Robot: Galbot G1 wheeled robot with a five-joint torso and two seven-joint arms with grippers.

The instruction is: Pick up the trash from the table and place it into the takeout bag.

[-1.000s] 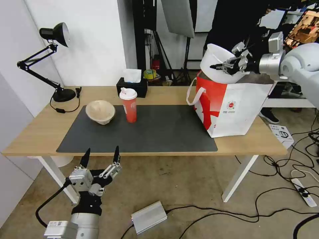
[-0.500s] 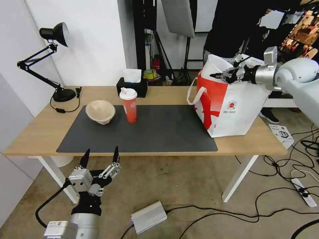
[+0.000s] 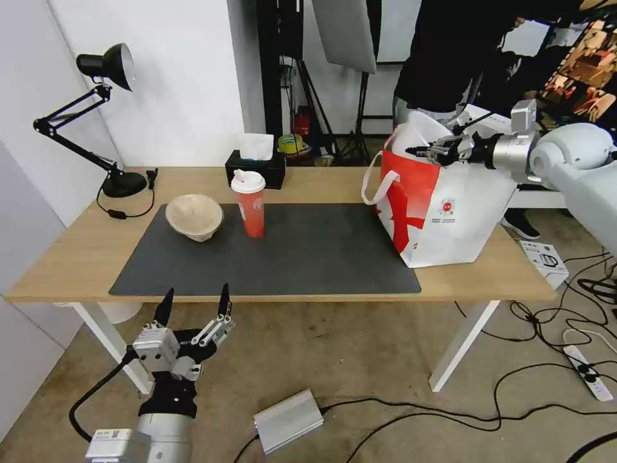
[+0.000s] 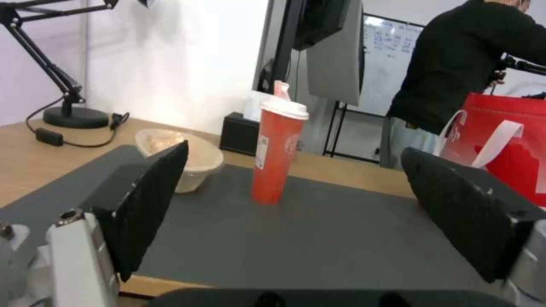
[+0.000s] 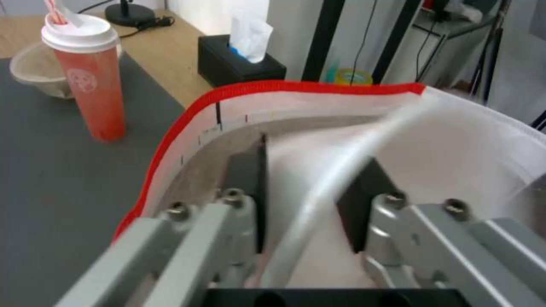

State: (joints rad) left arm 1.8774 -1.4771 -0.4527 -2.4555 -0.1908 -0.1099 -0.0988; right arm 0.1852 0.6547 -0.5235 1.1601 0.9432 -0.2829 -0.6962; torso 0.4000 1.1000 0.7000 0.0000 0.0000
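Right tool (image 3: pixel 429 152) spread astride large white round bowl's rim (image 5: pixel 341 166), inside boxy white-and-red takeout bag (image 3: pixel 450 212); tabletop's three o'clock end.

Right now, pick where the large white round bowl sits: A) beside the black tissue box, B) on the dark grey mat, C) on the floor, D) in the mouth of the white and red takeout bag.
D: the right gripper has the large white round bowl at its fingers, in the takeout bag mouth.
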